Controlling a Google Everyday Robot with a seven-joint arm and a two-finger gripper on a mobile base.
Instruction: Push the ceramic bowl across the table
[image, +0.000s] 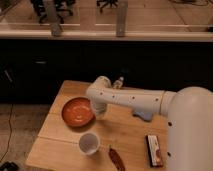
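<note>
Behind the light plank desk (60, 127) runs a dark counter front under a glass partition, and the ceramic bowl (77, 111) sits toward the desk's left side with a white cup (89, 143) just in front of it. The claw (99, 111) hangs low at the bowl's right rim, touching or nearly so, and is shut, but I cannot tell whether it holds anything. A leftward shove could run the bowl off that near edge, and a push angled toward the front could knock the cup.
</note>
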